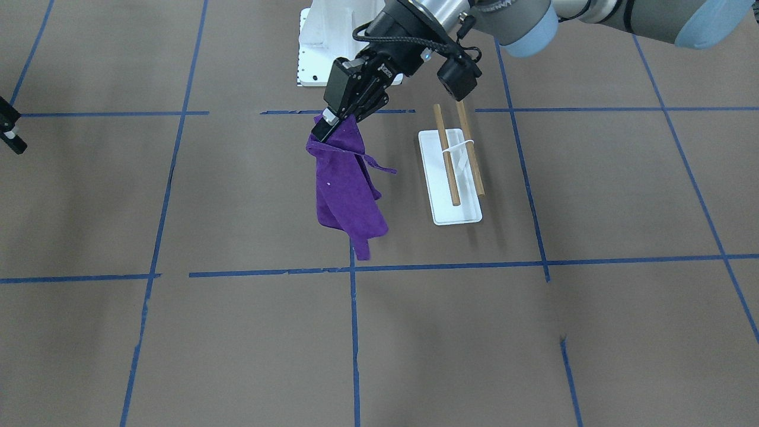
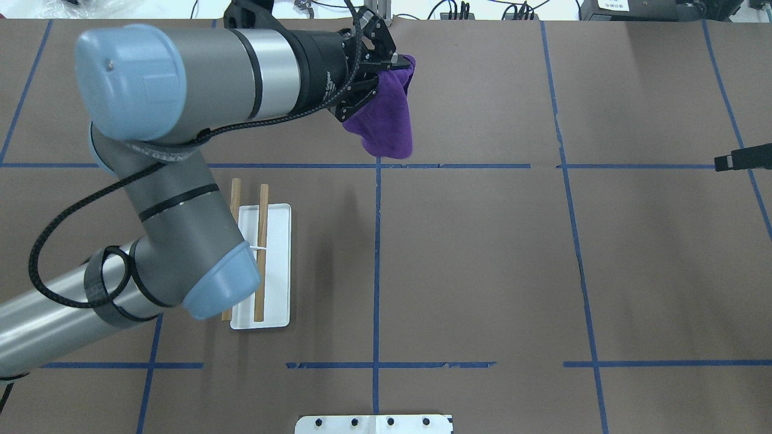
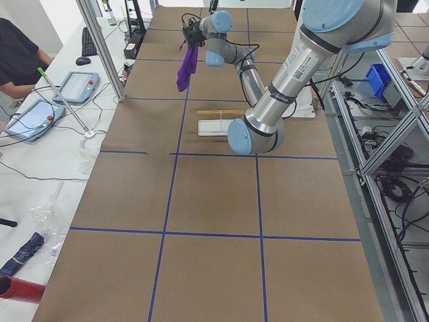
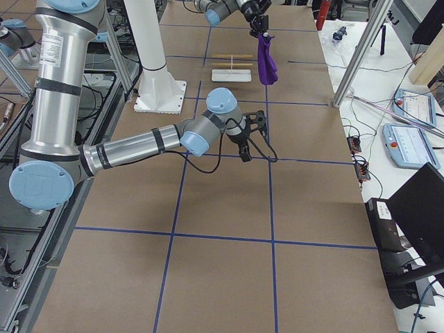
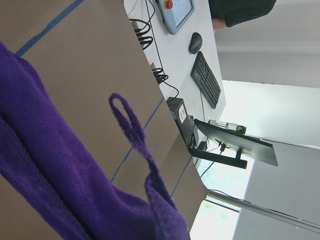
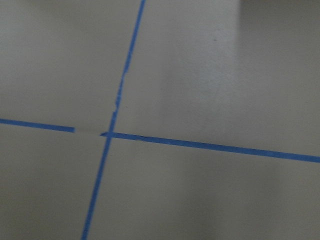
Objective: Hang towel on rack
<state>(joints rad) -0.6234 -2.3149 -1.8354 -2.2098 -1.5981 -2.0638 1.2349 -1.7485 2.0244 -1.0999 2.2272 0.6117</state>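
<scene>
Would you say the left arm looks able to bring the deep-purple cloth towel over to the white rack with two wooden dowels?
Probably yes. The left gripper holds the towel hanging from its shut fingers, the rack lies close beside it, and nothing stands between them.

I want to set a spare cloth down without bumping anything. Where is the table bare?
Bare: the wide stretch of table between the rack and the right gripper, either side of the centre tape line. Crowded: the rack itself, which the left arm overhangs, and farther out, where the left gripper dangles the towel.
</scene>
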